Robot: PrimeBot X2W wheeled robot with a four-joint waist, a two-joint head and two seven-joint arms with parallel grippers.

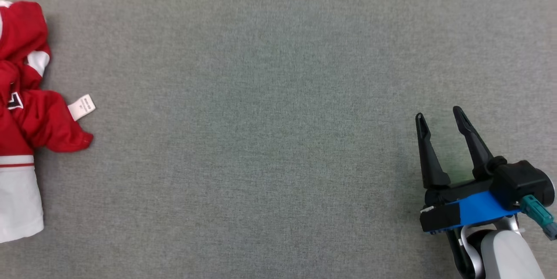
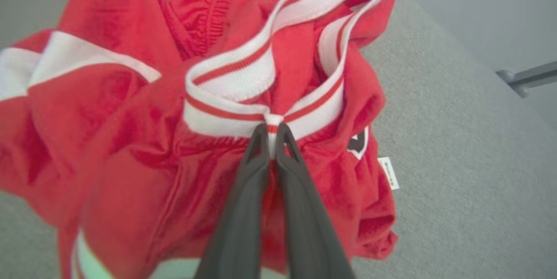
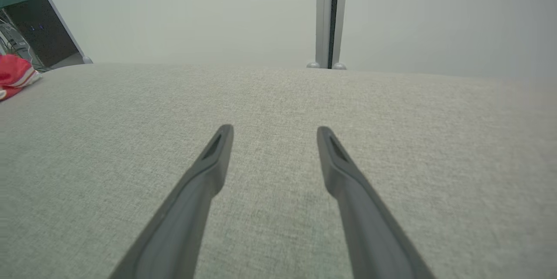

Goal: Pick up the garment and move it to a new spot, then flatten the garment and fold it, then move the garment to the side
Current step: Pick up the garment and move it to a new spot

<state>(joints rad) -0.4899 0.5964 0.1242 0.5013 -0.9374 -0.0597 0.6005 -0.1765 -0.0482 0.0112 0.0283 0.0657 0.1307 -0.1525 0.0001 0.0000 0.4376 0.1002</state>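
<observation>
Item 1, garment (image 1: 26, 96): red cloth with white panels and a white band with red stripes. You find it bunched at the left edge of the head view, partly cut off by the frame, lying on the grey tabletop (image 1: 278, 139). A small white label (image 1: 82, 107) sticks out on its right side.

Item 2, left tool (image 2: 273, 133): closed on the garment (image 2: 152, 139). In the left wrist view, at mid-frame, your two dark fingers (image 2: 256, 161) are pinched together on the striped band (image 2: 243, 78). Red cloth spreads around and above the tips, across the left and centre of the frame. The label (image 2: 388, 173) hangs at the right of the fingers, near the cloth's edge.

Item 3, right tool (image 1: 438, 113): lower right of the head view, fingers spread apart with nothing between them, over bare tabletop. The garment is well apart from it, across the whole width of the frame. In the right wrist view your spread tool (image 3: 275, 131) points across the tabletop (image 3: 391, 109), and the garment (image 3: 13, 74) is a small red patch at the upper left edge.
</observation>
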